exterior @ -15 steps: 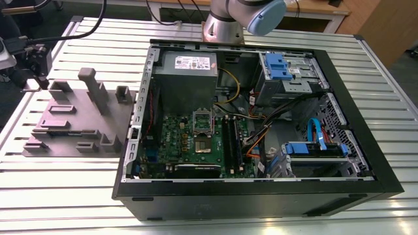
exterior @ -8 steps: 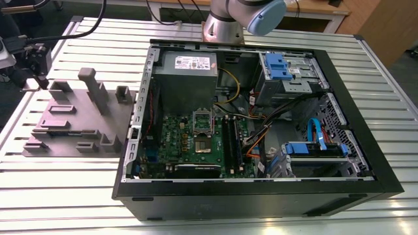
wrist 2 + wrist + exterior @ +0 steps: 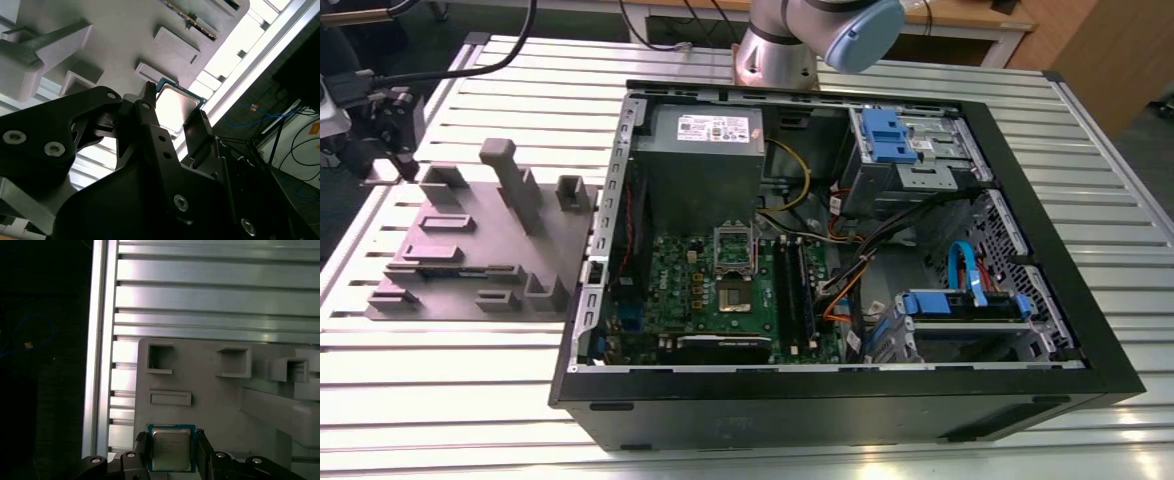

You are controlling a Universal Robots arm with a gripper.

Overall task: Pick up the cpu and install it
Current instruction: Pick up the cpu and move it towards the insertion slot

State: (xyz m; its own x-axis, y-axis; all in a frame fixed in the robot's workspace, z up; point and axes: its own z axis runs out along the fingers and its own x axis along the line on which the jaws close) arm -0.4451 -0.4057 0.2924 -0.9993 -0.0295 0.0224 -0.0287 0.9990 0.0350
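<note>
The cpu (image 3: pixel 171 449), a small square chip with a silver-grey top and a thin dark rim, is held well above the table, by the grey fixture block's edge. My gripper (image 3: pixel 171 440) has one black finger against each of the chip's two opposite edges, shut on it. In the second wrist view the cpu (image 3: pixel 176 102) shows between the same two fingers (image 3: pixel 150 107), with the gripper (image 3: pixel 175 110) around it. In the exterior view the arm's black wrist end (image 3: pixel 380 130) is at the view's left edge, beside the fixture block (image 3: pixel 480 245).
An open computer case (image 3: pixel 841 400) lies to the exterior view's right of the block, on a slatted metal table (image 3: pixel 454 360). Inside are a green motherboard (image 3: pixel 680 290) with a socket (image 3: pixel 731 295), black RAM sticks (image 3: pixel 787 285), a grey power supply (image 3: pixel 700 150) and cables.
</note>
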